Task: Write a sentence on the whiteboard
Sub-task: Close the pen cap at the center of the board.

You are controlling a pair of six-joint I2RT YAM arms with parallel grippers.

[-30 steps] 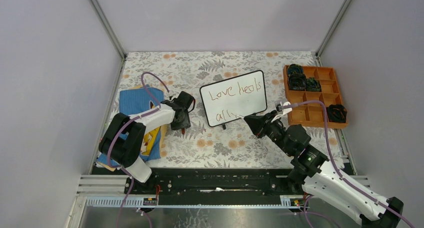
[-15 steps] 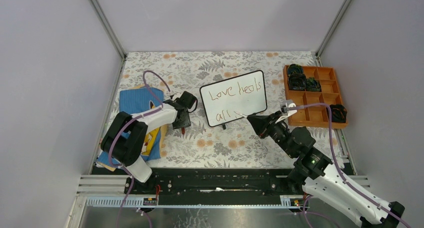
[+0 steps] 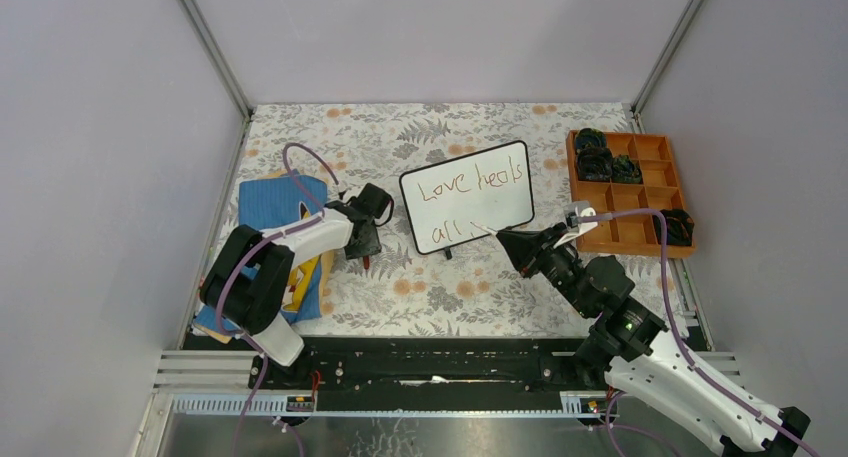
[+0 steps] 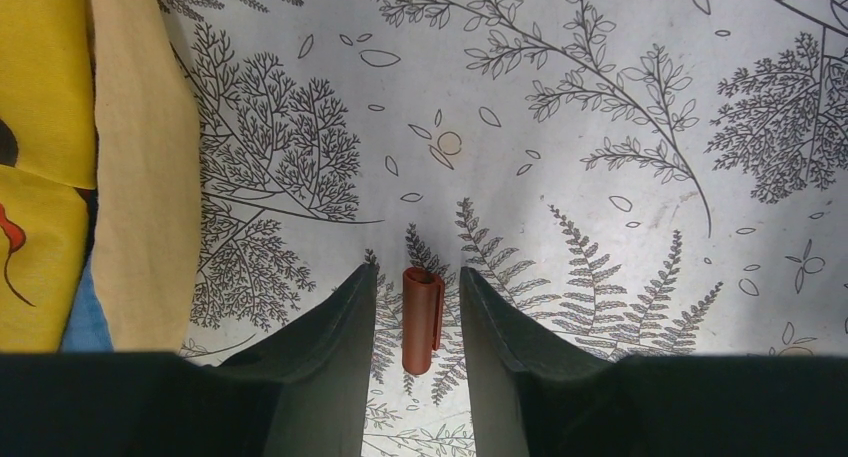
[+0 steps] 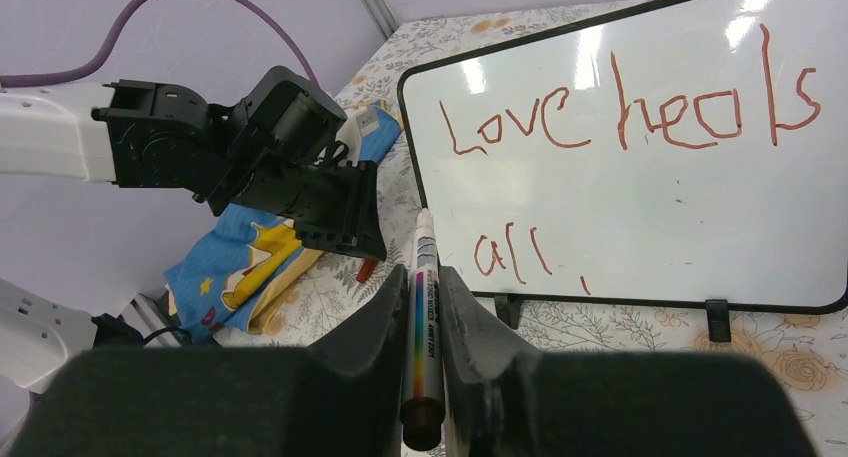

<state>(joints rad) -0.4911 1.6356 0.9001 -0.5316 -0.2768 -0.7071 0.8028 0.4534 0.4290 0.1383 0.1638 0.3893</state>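
The whiteboard (image 3: 466, 195) stands tilted mid-table on its two black feet. It shows large in the right wrist view as the whiteboard (image 5: 640, 207). The sentence (image 3: 470, 180) reads "Love heals" with "all" below it, and is plain as the sentence (image 5: 620, 117). My right gripper (image 3: 508, 241) (image 5: 423, 275) is shut on a whiteboard marker (image 5: 424, 322). The marker's tip sits by the board's lower edge near "all"; contact cannot be judged. My left gripper (image 3: 364, 245) (image 4: 415, 274) is open, pointing down over a red-brown marker cap (image 4: 421, 319) lying untouched between its fingers.
An orange compartment tray (image 3: 573, 172) with dark bundles sits at the right. A blue and yellow cloth (image 3: 280, 202) lies at the left under the left arm, its yellow edge (image 4: 45, 127) beside the gripper. Grey walls enclose the floral tabletop.
The right arm's wrist has shifted slightly to the right while the marker tip crept up toward the board's lower edge. The left gripper has barely moved.
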